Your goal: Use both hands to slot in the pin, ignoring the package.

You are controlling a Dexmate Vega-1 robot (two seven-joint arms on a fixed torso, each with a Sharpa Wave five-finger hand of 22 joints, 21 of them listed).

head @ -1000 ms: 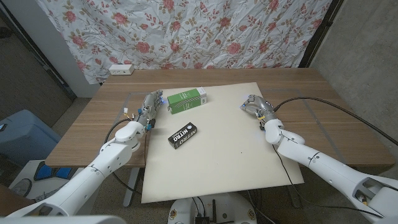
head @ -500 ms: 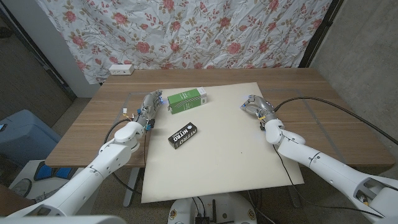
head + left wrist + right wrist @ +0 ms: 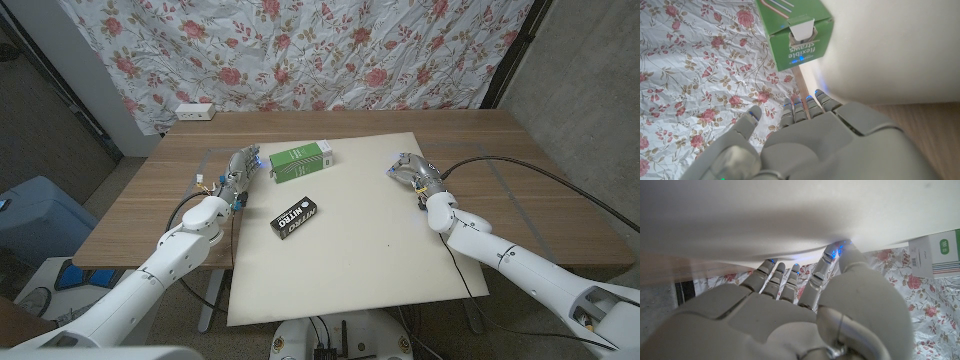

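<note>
While the left hand (image 3: 240,169) waits empty, fingers straight, at the white mat's (image 3: 380,260) left edge beside the green straw box (image 3: 300,160), the right hand (image 3: 412,171), curled on nothing, sits at its right edge. I cannot find the pin; a black package (image 3: 296,219) lies between them amid bare mat.

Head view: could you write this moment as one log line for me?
left hand: holds nothing, beside green box | right hand: holds nothing, on white mat | black box: untouched | pin: cannot tell

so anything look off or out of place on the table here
The green straw box has its end flap open. The black package lies askew on the white mat. No pin is visible.
</note>
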